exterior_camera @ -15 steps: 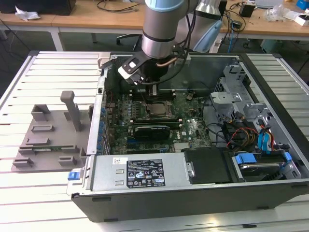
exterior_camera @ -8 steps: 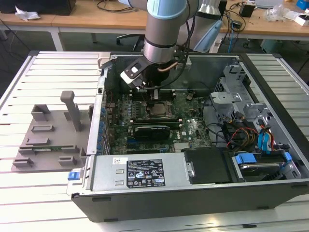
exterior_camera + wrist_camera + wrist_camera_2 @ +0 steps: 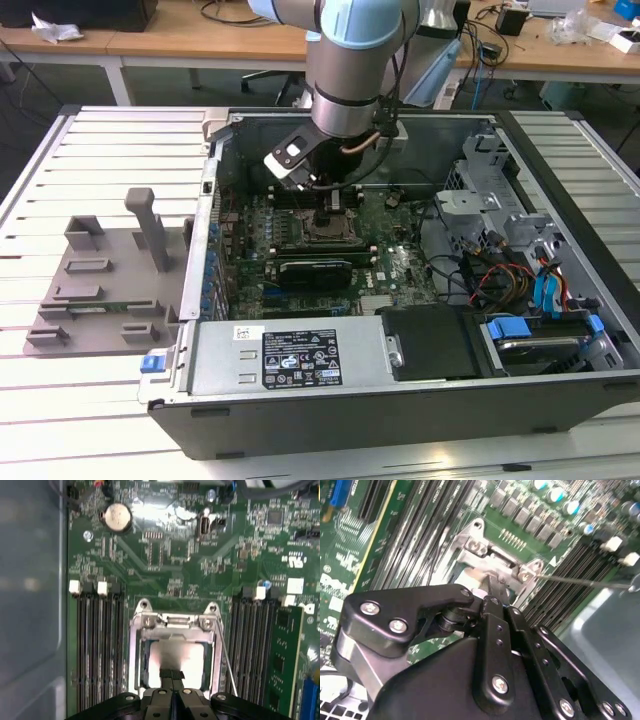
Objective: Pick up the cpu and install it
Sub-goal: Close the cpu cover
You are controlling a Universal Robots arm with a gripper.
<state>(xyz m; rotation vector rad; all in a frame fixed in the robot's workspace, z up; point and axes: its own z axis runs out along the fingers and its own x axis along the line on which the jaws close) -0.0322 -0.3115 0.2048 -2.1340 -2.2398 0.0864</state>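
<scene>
Silver-grey square cpu (image 3: 175, 652) sat flat in the socket (image 3: 134, 655), shiny face up, edges parallel to the frame, no long axis. Gripper (image 3: 172, 673) fingers were pinched together just over it

gripper (image 3: 172, 673) over socket frame (image 3: 134, 650), memory slots (image 3: 97, 645) flanking

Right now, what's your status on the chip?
Gripper shut, tips over the socket. Chip lying in the socket. Thin lever alongside, not blocking.

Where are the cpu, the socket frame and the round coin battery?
cpu (image 3: 184, 655): first wrist view, shiny metal top.
socket frame (image 3: 176, 622): first wrist view, bar between two screws.
coin battery (image 3: 116, 517): first wrist view, centre of its face.
</scene>
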